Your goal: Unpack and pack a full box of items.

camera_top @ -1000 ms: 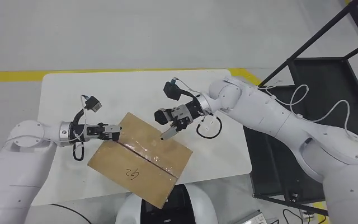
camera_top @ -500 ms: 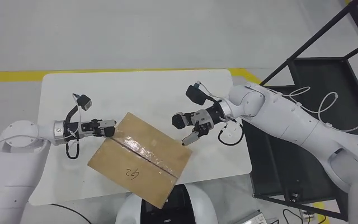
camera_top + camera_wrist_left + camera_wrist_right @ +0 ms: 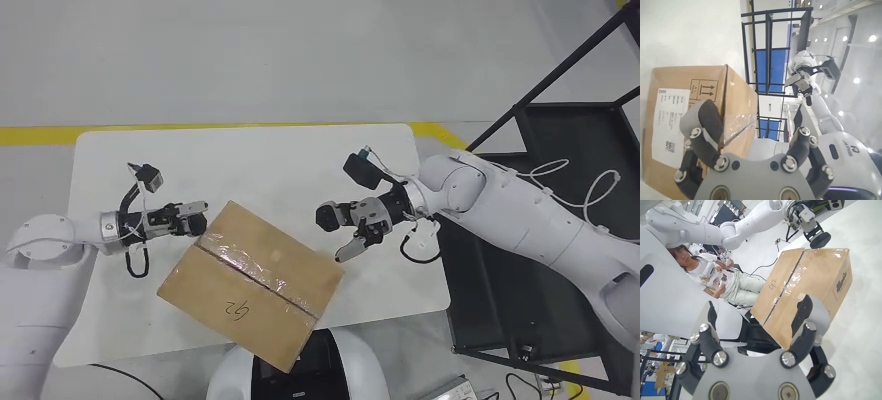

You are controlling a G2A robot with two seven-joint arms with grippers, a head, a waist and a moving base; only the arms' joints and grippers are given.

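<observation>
On the white table (image 3: 250, 160), a taped box (image 3: 255, 280) lies between left pincer (image 3: 199, 214) and right pincer (image 3: 335, 233), both apart.

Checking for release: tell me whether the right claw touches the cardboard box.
Apart. The left wrist view shows the right claw clear of the cardboard box, with the rack visible between them.

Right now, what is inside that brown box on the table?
Nothing inside can be seen: the cardboard box is closed, its top flaps meeting at a seam sealed with clear tape. Only a handwritten mark shows on top. The contents are covered.
</observation>
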